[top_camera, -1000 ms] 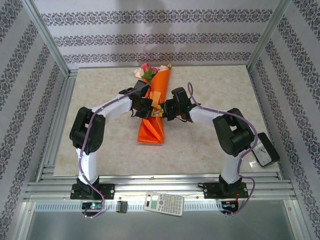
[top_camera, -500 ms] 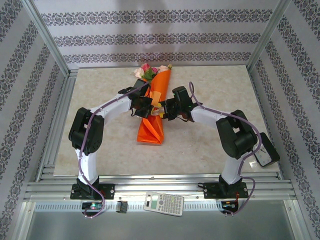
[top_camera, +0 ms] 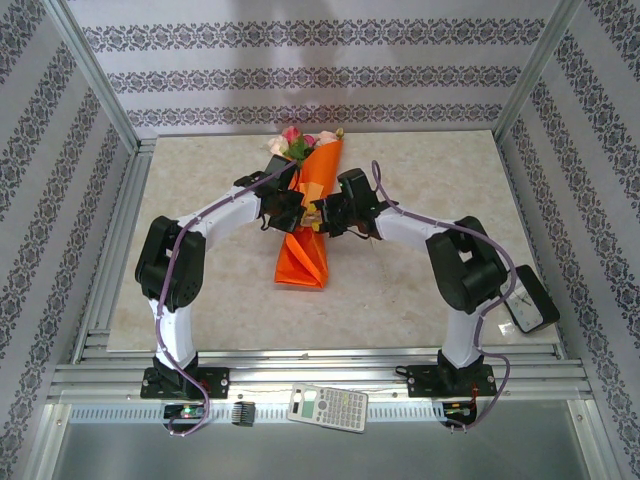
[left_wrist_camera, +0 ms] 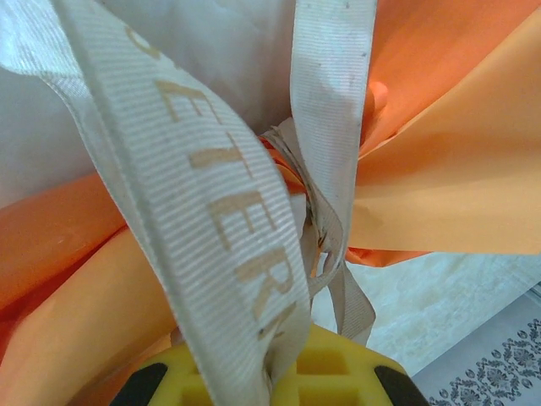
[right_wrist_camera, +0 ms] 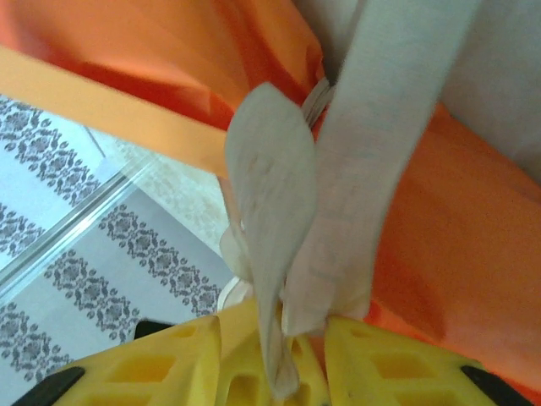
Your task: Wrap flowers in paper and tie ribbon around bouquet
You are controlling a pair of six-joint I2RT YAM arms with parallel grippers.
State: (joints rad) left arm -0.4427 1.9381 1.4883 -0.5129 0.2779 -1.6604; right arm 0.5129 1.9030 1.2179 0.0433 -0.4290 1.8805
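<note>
A calculator lies on the near rail between the arm bases. Beyond it, on the beige table, the bouquet lies lengthwise, its folded narrow end towards the arms. Both arms reach in to its waist from either side. The left gripper has its yellow fingers pressed together on the ribbon, a cream woven band with printed letters that runs up taut to a knot cinched around the orange paper. The right gripper, just beside it, has its fingers still apart but closing, with two ribbon strands running down between them, not yet pinched. At the far end, pink and cream flowers stick out of the cone's wide mouth.
</note>
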